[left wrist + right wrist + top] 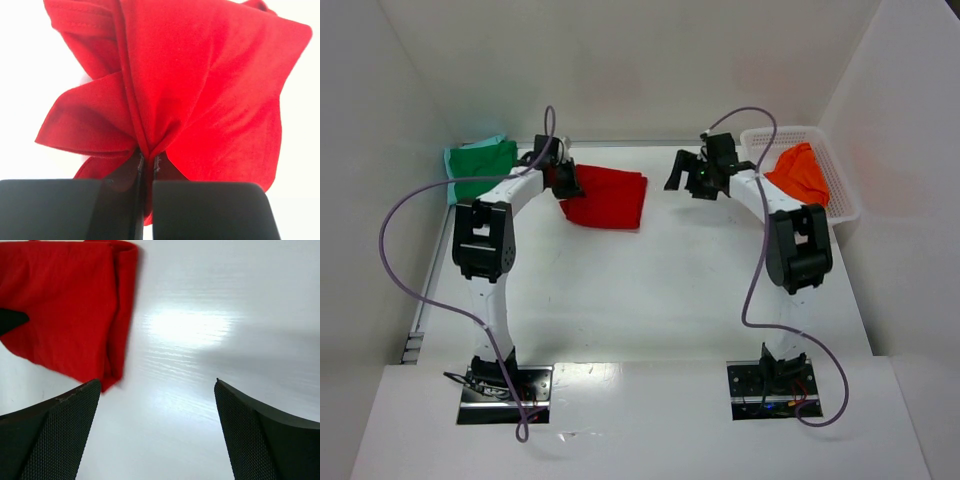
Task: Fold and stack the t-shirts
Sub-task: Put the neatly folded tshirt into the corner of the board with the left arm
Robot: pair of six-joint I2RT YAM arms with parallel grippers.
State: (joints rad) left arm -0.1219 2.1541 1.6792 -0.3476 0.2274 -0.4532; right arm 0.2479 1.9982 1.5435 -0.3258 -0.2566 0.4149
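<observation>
The red t-shirt lies folded on the white table at the back middle. My left gripper is shut on its left edge; in the left wrist view the red cloth bunches up between the closed fingers. The green t-shirt lies folded at the back left. The orange t-shirt lies crumpled in the white basket at the back right. My right gripper is open and empty above the table, to the right of the red shirt, which also shows in the right wrist view.
White walls close in the table at the back and on both sides. Purple cables loop from each arm. The arm bases stand at the near edge.
</observation>
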